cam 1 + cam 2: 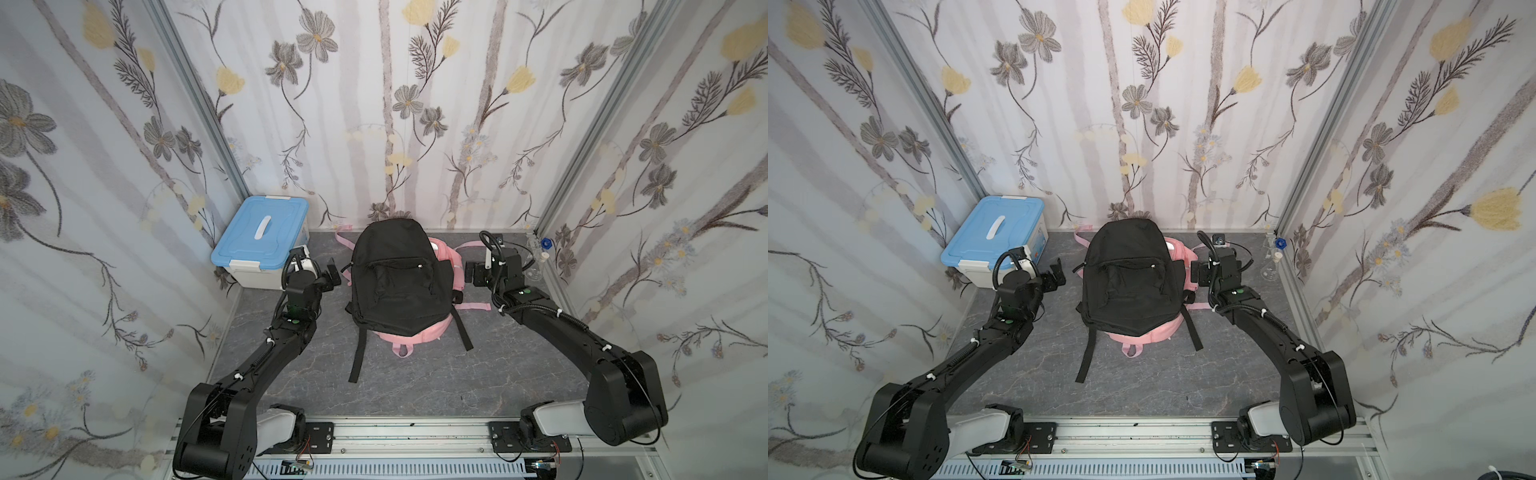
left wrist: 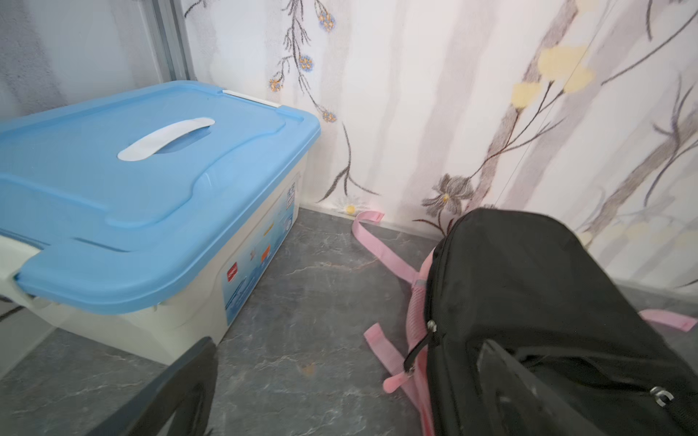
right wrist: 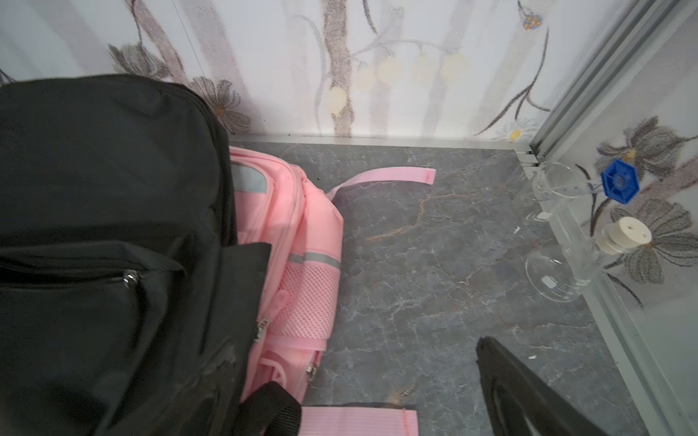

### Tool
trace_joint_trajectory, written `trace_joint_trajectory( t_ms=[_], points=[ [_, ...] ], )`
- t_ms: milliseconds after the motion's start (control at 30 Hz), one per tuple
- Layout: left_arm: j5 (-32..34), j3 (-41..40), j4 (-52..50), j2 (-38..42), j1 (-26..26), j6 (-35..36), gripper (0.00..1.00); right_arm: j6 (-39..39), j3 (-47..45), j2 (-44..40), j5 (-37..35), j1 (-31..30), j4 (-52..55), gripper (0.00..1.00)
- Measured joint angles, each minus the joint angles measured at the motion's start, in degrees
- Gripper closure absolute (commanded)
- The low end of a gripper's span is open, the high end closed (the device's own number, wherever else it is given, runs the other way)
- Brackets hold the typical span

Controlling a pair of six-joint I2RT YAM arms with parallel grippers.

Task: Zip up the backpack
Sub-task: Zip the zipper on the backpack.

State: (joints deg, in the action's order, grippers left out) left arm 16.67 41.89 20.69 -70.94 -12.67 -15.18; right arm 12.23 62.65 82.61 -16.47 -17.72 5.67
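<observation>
Grey marbled tabletop [image 1: 415, 386] holds the pink backpack [image 1: 419, 332] mid-surface beneath a black backpack [image 1: 399, 286], and with our left gripper [image 1: 332, 272] and right gripper [image 1: 471, 272] flanking them spread and empty, we judge uncovering it comes next.

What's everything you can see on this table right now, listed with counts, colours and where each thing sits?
pink backpack: one, pink with silver strips, mid-table, mostly under the black one
black backpack: one, black, lying on the pink backpack
storage box: one, white with blue lid, far left corner
glassware: several pieces, clear, far right corner
blue knob: one, blue, among the glassware
white stopper: one, white, among the glassware
table: one, grey marbled, under everything
left arm: one, black, beside the box, jaws open
right arm: one, black, right of the backpacks, jaws open
</observation>
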Motion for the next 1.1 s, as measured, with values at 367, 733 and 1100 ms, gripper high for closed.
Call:
trace_joint_trajectory(
  t_ms=[367, 733, 1100],
  points=[
    [-16.83, 42.82, -24.35, -28.68, 3.61, -7.43, 0.00, 10.91, 19.26, 9.79, 10.62, -0.59, 17.29, 0.00],
    [-52.06, 55.65, -19.30, -49.72, 10.38, -17.70, 0.00, 7.34, 15.12, 9.53, 9.20, -3.82, 17.92, 0.00],
    [-52.96, 46.07, -18.43, -44.13, 8.44, -17.62, 0.00, 6.80, 10.67, 7.96, 14.47, -3.65, 10.93, 0.00]
  ],
)
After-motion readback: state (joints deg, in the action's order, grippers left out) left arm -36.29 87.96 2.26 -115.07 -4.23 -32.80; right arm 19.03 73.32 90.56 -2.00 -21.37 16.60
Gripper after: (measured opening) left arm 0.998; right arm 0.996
